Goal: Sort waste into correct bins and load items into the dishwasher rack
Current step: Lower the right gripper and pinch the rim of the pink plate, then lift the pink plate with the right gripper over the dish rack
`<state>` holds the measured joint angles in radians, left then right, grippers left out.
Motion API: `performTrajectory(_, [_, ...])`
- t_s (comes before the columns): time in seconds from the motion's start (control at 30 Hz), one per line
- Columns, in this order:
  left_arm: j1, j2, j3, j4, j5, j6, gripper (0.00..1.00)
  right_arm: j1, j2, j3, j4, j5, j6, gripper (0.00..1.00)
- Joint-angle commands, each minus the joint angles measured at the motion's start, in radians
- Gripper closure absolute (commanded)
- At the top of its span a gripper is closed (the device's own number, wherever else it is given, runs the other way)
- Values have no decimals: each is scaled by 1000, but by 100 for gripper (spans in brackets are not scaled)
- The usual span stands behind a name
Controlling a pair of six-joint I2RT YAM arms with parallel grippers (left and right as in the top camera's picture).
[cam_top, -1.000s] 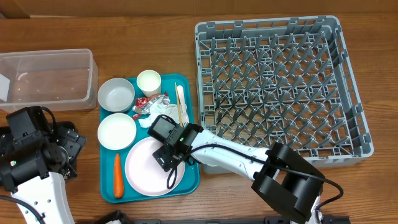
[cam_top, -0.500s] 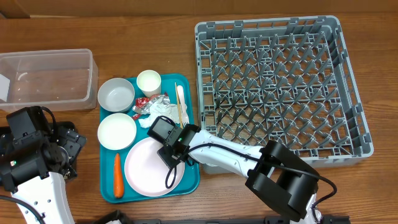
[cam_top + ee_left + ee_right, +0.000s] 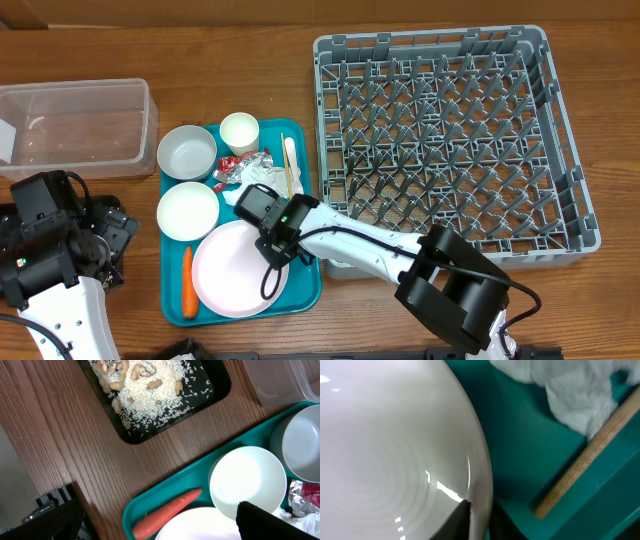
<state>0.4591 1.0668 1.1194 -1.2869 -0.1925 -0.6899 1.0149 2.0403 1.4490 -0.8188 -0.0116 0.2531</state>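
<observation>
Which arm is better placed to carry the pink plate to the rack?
Right. The right pincer clamps the pink plate by its rim on the teal tray, with the dishwasher rack close beside it. The left arm, pincer open, sits beyond the tray's other side, away from the rack.

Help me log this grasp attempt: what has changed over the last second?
The right hand closed on the right rim of the pale pink plate and edged slightly left. The plate shifted a little left with it, toward the carrot. Unchanged: the left hand, open and parked, everything else on the teal tray, and the dishwasher rack.
</observation>
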Motion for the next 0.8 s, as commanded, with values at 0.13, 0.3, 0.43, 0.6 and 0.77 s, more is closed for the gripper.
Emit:
performTrajectory(0.13, [5,-7,16,1,-20,-20,0,4,9,63,-26,10,0,96])
performTrajectory(0.3, [5,-7,16,1,-20,-20,0,4,8,64,-42,10,1,96])
performTrajectory(0.43, [5,-7,16,1,-20,-20,0,3,4,101,-100,10,5,96])
performTrajectory(0.6, [5,-7,16,1,-20,-20,0,-7,-31,172,-179,19,0,96])
performTrajectory(0.77, [5,-7,16,1,-20,-20,0,-43,-98,204,-219,27,0,96])
